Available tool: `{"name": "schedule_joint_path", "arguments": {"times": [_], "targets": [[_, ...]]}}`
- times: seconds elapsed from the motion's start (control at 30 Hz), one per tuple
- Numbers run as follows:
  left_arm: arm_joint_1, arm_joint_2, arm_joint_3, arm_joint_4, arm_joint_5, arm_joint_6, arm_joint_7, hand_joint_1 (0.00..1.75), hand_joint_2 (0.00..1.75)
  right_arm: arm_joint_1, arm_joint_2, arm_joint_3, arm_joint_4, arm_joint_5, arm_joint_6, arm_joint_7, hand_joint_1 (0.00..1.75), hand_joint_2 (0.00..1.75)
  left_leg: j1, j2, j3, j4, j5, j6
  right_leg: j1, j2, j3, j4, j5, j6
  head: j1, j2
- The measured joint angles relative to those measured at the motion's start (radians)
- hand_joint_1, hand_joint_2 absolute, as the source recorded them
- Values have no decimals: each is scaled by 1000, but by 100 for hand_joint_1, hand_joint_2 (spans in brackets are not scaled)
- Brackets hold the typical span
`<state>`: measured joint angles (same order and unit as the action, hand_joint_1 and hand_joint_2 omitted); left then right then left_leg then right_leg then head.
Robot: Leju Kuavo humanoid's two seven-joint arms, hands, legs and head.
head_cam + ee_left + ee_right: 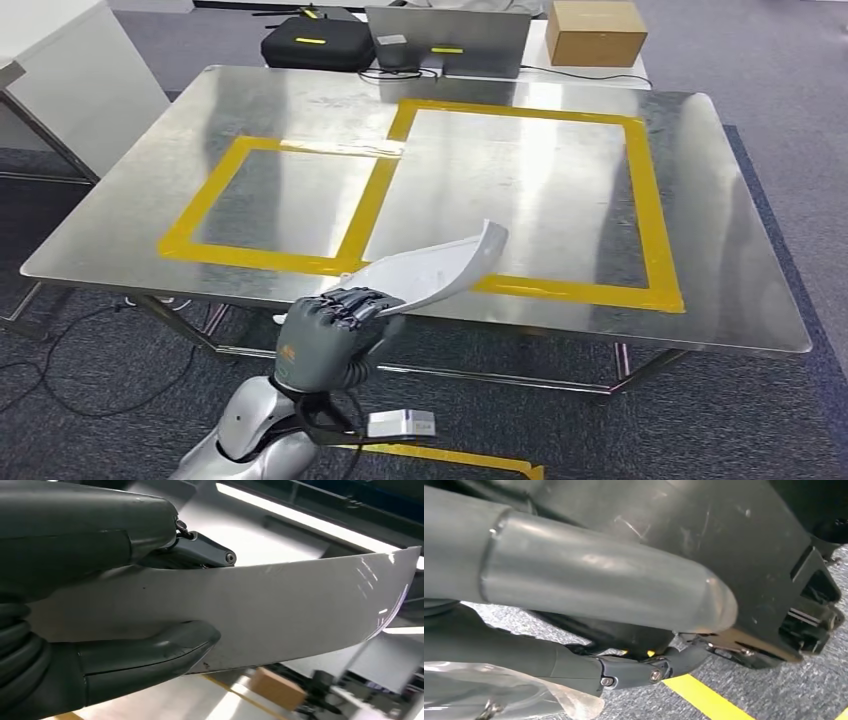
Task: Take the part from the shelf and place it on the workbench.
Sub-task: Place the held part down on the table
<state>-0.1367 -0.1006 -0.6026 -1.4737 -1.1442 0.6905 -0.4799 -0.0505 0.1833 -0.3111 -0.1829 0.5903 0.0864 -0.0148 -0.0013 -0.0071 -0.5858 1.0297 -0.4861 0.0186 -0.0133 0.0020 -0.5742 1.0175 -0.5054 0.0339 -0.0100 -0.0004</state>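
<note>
We count one white curved part (430, 272), one steel workbench (720, 250) and two yellow tape rectangles (660, 240) on it. Behind it we see one cardboard box (594, 32), one black case (316, 43) and one laptop (447, 42).

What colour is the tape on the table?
Yellow tape, forming two rectangles on the table; clearest in the head view.

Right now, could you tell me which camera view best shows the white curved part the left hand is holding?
The head view: it shows the whole white part held by the left hand over the workbench near edge. The left wrist view shows its surface close up, between the fingers. The right wrist view shows the right hand and floor.
</note>
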Motion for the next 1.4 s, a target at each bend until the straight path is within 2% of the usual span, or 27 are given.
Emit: {"name": "schedule_joint_path", "arguments": {"times": [0.07,0.1,0.17,0.2,0.23,0.27,0.33,0.4,0.5,0.57,0.6,0.67,0.7,0.73,0.77,0.8,0.87,0.9,0.93,1.07,1.13,1.2,1.23,1.27,1.3,1.33,1.4], "targets": [[-27,1,12,20,-74,1,57,175,175,0,0,-1,0,6,3,-1,0,0,5,0,4,-11,6,10,0,-1,-12,23,-18,10,2,0],[-45,2,14,33,-101,1,85,175,175,-1,-1,-1,0,9,5,-1,0,0,8,0,6,-15,9,14,-1,-1,-33,63,-41,13,5,0],[-87,7,14,69,-143,1,144,175,175,-1,-2,-2,0,15,9,-2,0,0,7,1,6,-16,9,19,-1,-1,-97,193,-99,19,10,0],[-110,11,13,94,-156,1,172,175,175,-1,-3,-3,0,18,11,-2,0,0,7,1,6,-16,9,19,-1,-1,-125,248,-115,21,11,0],[-134,15,10,120,-166,1,195,175,175,-1,-3,-3,0,21,13,-1,0,0,7,1,6,-15,9,19,-1,-1,-141,274,-113,23,11,0],[-159,18,7,146,-172,1,216,175,175,-2,-4,-3,0,24,15,0,0,0,7,1,6,-15,9,19,-1,-1,-137,260,-93,24,11,0],[-218,19,-8,203,-176,-2,247,175,175,-2,-6,-3,0,33,20,3,0,0,7,-1,7,-12,7,17,-3,-2,-86,141,-21,23,11,0],[-283,16,-33,263,-170,-15,268,175,175,-2,-8,-3,0,43,27,5,0,0,3,-3,2,-6,4,8,-2,-3,-34,32,18,17,11,0],[-375,-6,-72,358,-153,-43,291,175,175,-2,-8,-3,0,58,33,4,0,0,0,-4,-5,-2,6,-5,-1,1,-21,4,18,1,10,0],[-436,-30,-96,427,-155,-55,308,175,175,-4,-8,-3,0,67,35,3,0,0,2,-2,-12,18,-10,-14,-3,0,-19,0,20,-11,9,0],[-467,-43,-106,464,-160,-60,318,175,175,-5,-7,-3,0,72,36,3,0,0,3,-1,-27,54,-31,-19,-6,-2,-17,-1,21,-16,8,0],[-522,-65,-126,542,-169,-71,332,175,175,-7,-8,-3,0,80,40,3,0,0,5,0,-84,180,-89,-25,-6,-3,-16,-2,20,-24,7,0],[-543,-75,-134,580,-169,-77,335,175,175,-7,-8,-3,0,83,41,3,0,0,5,0,-114,242,-110,-27,-6,-3,-15,-2,20,-25,7,0],[-560,-85,-139,615,-168,-83,336,175,175,-7,-8,-3,0,86,43,3,0,0,5,0,-133,277,-114,-27,-6,-2,-14,-2,19,-25,7,0],[-576,-97,-145,649,-168,-89,337,175,175,-7,-8,-3,0,89,45,4,0,0,5,0,-134,274,-97,-25,-6,-1,-13,-2,19,-25,7,0],[-592,-108,-150,681,-168,-96,339,175,175,-8,-8,-3,0,92,47,5,0,0,5,0,-120,233,-63,-22,-6,1,-11,-1,18,-25,7,0],[-627,-132,-161,738,-174,-108,346,175,175,-11,-8,-2,0,98,52,9,0,0,2,0,-66,101,11,-10,-4,2,-9,-1,16,-21,7,0],[-644,-143,-166,764,-178,-113,349,175,175,-12,-7,-2,0,102,54,12,0,0,0,0,-45,49,29,-5,-3,2,-10,-1,16,-17,7,0],[-659,-154,-171,789,-181,-119,353,175,175,-14,-7,-2,0,105,56,14,0,0,-2,0,-34,18,34,-2,-2,3,-13,-1,17,-12,8,0],[-698,-189,-183,870,-183,-139,365,175,175,-20,-7,0,0,116,61,19,0,0,1,-1,-26,-9,30,11,-2,1,-25,6,9,10,9,0],[-718,-203,-187,905,-184,-144,370,175,175,-23,-7,1,-1,121,63,20,0,0,5,0,-22,-17,34,20,-3,1,-63,81,-33,18,11,0],[-733,-211,-190,942,-184,-150,373,175,175,-27,-8,1,-1,123,65,19,0,0,4,1,-22,-17,34,24,-3,1,-129,213,-87,24,11,0],[-736,-213,-191,962,-184,-156,375,175,175,-28,-8,1,-1,124,65,18,0,0,4,1,-22,-17,33,24,-3,1,-153,259,-98,27,11,0],[-738,-213,-192,979,-186,-165,382,175,175,-30,-8,1,-1,125,66,18,0,0,4,1,-22,-16,33,24,-4,0,-161,270,-89,29,11,0],[-741,-212,-194,996,-190,-177,390,175,175,-31,-8,1,-1,126,66,17,0,0,5,1,-22,-15,32,23,-5,0,-148,238,-62,29,11,0],[-745,-209,-196,1011,-195,-192,400,175,175,-32,-9,1,-1,126,66,17,0,0,5,-1,-22,-13,31,20,-7,0,-119,175,-25,30,11,0],[-756,-190,-203,1035,-202,-218,421,175,175,-31,-11,1,-1,125,68,17,0,0,3,-3,-24,-6,26,11,-8,1,-56,51,21,27,12,0]]}}
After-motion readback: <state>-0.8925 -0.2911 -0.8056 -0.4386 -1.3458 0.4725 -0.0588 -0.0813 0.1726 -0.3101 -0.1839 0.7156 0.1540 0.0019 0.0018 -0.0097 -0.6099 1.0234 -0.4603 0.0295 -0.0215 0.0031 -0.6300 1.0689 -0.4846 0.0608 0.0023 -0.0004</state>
